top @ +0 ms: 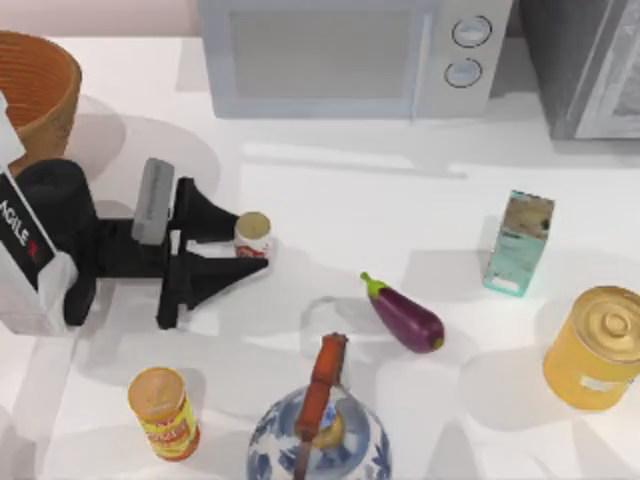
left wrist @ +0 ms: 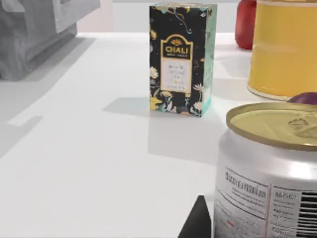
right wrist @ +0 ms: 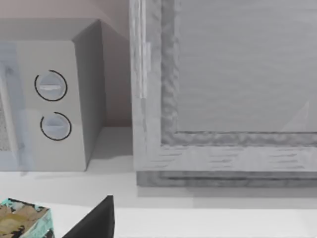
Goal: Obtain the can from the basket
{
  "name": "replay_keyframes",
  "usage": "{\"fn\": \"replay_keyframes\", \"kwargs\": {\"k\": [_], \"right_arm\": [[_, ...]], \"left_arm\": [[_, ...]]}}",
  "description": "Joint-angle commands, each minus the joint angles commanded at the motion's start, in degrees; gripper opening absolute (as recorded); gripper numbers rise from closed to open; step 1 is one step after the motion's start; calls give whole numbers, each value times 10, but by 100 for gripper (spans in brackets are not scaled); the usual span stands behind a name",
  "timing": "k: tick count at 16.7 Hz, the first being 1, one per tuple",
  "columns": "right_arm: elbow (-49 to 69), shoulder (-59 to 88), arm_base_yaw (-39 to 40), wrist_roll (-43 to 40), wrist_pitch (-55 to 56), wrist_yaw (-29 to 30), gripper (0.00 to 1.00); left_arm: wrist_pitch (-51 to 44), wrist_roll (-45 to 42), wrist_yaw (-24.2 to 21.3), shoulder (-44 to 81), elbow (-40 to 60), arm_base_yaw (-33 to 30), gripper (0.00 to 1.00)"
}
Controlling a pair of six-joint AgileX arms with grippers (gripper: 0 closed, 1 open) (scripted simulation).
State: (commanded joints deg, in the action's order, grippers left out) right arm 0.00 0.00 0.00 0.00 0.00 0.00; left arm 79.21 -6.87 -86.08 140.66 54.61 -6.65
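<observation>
The small white-and-red labelled can with the pale beige top (top: 253, 236) is being flanked by the spread black fingers of the left gripper (top: 236, 247), standing upright on the white table (top: 330, 200), well apart from the orange-brown woven wicker basket (top: 35, 90) at the table's far left corner; whether it is being squeezed cannot be told
</observation>
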Motion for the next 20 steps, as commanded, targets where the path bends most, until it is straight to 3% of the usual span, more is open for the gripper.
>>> {"fn": "replay_keyframes", "kwargs": {"k": [2,15,20], "right_arm": [[0,0,0,0,0,0,100],[0,0,0,0,0,0,100],[0,0,0,0,0,0,100]], "left_arm": [[0,0,0,0,0,0,0],[0,0,0,0,0,0,98],[0,0,0,0,0,0,100]]}}
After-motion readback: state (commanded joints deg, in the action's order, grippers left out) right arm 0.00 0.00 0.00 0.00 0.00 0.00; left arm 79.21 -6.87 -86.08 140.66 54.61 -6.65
